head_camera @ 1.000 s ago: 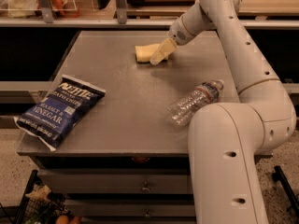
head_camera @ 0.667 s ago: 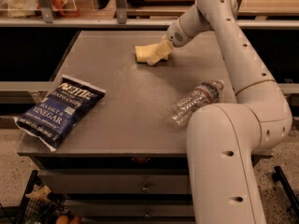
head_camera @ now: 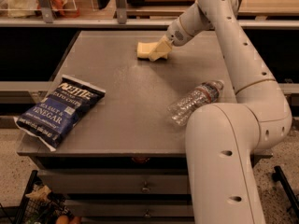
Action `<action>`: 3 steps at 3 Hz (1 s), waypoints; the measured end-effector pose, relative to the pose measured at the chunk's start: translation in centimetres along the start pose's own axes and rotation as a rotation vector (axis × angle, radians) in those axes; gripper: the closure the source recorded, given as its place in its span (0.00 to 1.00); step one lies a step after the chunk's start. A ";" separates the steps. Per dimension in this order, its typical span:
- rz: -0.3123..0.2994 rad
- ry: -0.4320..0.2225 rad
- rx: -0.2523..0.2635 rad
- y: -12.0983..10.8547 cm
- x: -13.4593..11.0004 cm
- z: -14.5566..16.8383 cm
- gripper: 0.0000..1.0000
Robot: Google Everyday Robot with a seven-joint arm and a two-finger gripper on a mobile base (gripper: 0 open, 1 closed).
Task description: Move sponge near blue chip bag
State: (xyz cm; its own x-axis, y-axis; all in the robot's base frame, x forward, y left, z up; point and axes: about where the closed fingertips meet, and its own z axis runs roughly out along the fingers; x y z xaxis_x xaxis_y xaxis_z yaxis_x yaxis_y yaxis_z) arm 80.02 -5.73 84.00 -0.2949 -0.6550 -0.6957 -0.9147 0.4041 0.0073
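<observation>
The sponge (head_camera: 143,49), a small pale yellow block, lies at the far middle of the grey table (head_camera: 135,106). My gripper (head_camera: 159,51) reaches down from the right and is at the sponge's right end, touching or overlapping it. The blue chip bag (head_camera: 60,110), dark navy with white lettering, lies flat at the table's near left corner, far from the sponge. Its lower end overhangs the front left edge a little.
A clear plastic water bottle (head_camera: 195,101) lies on its side at the table's right, between the sponge and my arm's base (head_camera: 224,167). A shelf rail (head_camera: 93,23) runs behind the table. Drawers (head_camera: 140,185) sit below the tabletop.
My gripper has shifted slightly left onto the sponge's right end. The sponge sits about where it was, perhaps a touch higher. The bag and bottle have not moved.
</observation>
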 end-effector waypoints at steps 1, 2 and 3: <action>-0.056 0.032 0.039 0.1 -1.3 -2.4 0.88; -0.118 0.066 0.069 0.5 -2.6 -4.7 1.00; -0.188 0.055 0.025 2.6 -4.7 -5.2 1.00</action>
State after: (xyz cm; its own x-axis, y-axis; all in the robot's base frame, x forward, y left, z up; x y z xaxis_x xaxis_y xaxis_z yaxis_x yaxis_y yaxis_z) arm 77.59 -4.85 91.03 -0.1344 -0.7543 -0.6427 -0.9483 0.2862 -0.1375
